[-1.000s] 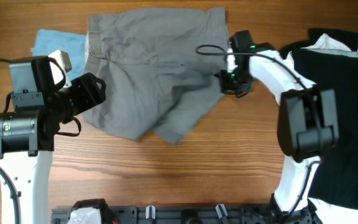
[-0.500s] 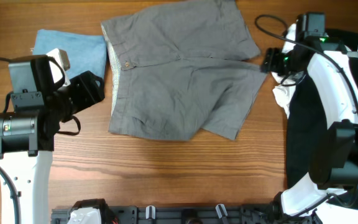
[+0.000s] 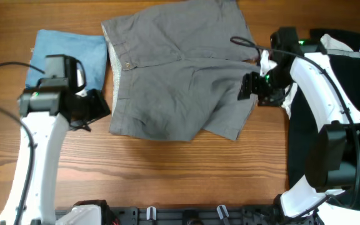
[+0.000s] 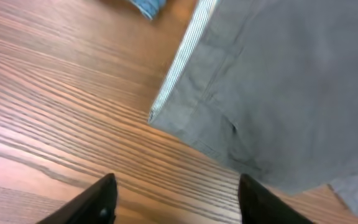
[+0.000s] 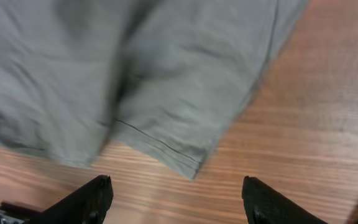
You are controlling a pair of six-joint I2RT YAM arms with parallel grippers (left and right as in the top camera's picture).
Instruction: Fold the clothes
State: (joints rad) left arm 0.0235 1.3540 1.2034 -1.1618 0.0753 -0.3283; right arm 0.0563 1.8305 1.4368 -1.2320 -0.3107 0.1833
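Observation:
Grey shorts (image 3: 180, 75) lie spread flat in the middle of the wooden table, waistband to the left, legs to the right. My left gripper (image 3: 99, 107) hovers open just left of the lower waistband corner (image 4: 155, 116); in the left wrist view only bare wood lies between its fingers (image 4: 104, 198). My right gripper (image 3: 247, 87) is open above the lower leg's right edge. The right wrist view shows the leg hem corner (image 5: 191, 167) just ahead of the gripper (image 5: 176, 200), with nothing held.
A folded light-blue cloth (image 3: 67, 49) lies left of the shorts, behind the left arm. A pile of black garments (image 3: 336, 125) with a white piece (image 3: 333, 42) fills the right side. Bare wood runs along the front edge.
The right gripper dragged the crumpled shorts rightward, spreading them, let go, and came back left over the leg. The left arm swung in toward the waistband corner.

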